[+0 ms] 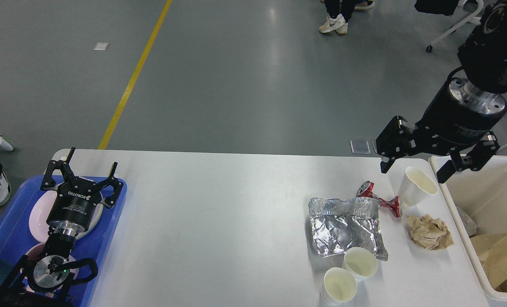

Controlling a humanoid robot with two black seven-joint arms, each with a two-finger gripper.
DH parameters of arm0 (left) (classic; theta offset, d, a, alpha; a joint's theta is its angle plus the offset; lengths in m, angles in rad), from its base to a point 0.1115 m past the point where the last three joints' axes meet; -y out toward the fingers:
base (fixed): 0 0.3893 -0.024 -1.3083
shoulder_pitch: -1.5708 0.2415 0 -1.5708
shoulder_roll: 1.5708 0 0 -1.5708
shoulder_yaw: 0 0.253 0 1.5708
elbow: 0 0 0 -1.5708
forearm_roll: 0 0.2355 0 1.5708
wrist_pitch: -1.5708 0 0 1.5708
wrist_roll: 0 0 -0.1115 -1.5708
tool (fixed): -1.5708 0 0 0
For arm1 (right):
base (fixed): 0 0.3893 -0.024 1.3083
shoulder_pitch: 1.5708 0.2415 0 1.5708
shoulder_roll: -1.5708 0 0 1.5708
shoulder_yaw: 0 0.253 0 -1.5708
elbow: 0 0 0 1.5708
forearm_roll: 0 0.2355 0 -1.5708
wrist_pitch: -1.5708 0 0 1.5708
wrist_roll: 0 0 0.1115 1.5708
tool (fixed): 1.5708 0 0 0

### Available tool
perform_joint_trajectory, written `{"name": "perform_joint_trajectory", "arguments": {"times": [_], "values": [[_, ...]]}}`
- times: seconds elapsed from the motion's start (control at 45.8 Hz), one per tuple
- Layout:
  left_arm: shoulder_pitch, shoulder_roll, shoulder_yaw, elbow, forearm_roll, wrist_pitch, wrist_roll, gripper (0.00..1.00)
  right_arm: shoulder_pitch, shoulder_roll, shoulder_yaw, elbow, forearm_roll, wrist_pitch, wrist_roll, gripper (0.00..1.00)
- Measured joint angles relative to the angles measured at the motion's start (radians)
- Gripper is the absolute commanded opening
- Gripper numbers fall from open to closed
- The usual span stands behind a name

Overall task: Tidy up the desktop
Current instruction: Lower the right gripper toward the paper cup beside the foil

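The white desktop (pixel 219 213) fills the lower view. On its right part lie a crumpled foil sheet (pixel 345 228), a crushed red can (pixel 379 198), a crumpled brown paper ball (pixel 429 231) and three white paper cups (pixel 416 185) (pixel 359 263) (pixel 339 286). My right gripper (pixel 413 168) is open and empty, hanging well above the far cup. My left gripper (pixel 83 169) is open and empty over the blue tray (pixel 108 221) at the left edge.
A deep white bin (pixel 462 213) at the right edge holds brown paper and foil. The blue tray carries white plates (pixel 38 215). People's feet (pixel 334 23) and a chair (pixel 454 25) are on the grey floor beyond the table.
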Motion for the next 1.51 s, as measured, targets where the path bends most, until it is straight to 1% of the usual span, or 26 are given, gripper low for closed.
{"name": "perform_joint_trajectory", "arguments": {"times": [0.066,0.131,0.393,0.612,0.787,0.83,0.896,1.071,1.18,1.311,1.508], "values": [[0.0,0.0,0.0,0.0,0.0,0.0,0.0,0.96,0.008,0.006,-0.003,0.045,0.001,-0.064,0.0,1.0],[0.0,-0.001,0.0,0.0,0.0,0.0,0.0,0.96,0.009,0.008,-0.01,0.062,0.001,-0.105,0.001,1.0],[0.0,-0.001,0.0,0.0,0.0,0.0,0.0,0.96,-0.008,0.008,-0.007,0.063,0.001,-0.139,0.011,1.0],[0.0,-0.001,0.001,0.0,0.0,0.0,0.0,0.96,-0.135,0.03,-0.001,0.035,-0.013,-0.217,0.017,0.98],[0.0,-0.001,0.001,0.0,0.0,0.0,0.0,0.96,-0.266,0.04,0.046,0.033,-0.036,-0.253,0.039,0.97],[0.0,-0.001,0.001,0.0,0.0,0.0,0.0,0.96,-0.304,0.041,0.06,0.032,-0.056,-0.282,0.04,0.97],[0.0,-0.001,0.001,0.0,0.0,0.0,0.0,0.96,-0.376,0.043,0.074,0.031,-0.095,-0.356,0.04,0.97],[0.0,-0.001,0.001,0.0,0.0,0.0,0.0,0.96,-0.57,0.056,0.082,0.03,-0.142,-0.622,0.036,0.97],[0.0,-0.001,0.001,0.0,0.0,0.0,0.0,0.96,-0.671,0.08,0.082,0.021,-0.144,-0.734,0.033,0.97],[0.0,-0.001,0.001,0.0,0.0,-0.001,0.0,0.96,-0.759,0.095,0.084,-0.026,-0.141,-0.805,0.032,0.98],[0.0,-0.001,0.001,0.0,0.0,-0.001,0.0,0.96,-0.859,0.098,0.116,-0.134,-0.117,-0.825,0.032,0.98]]}}
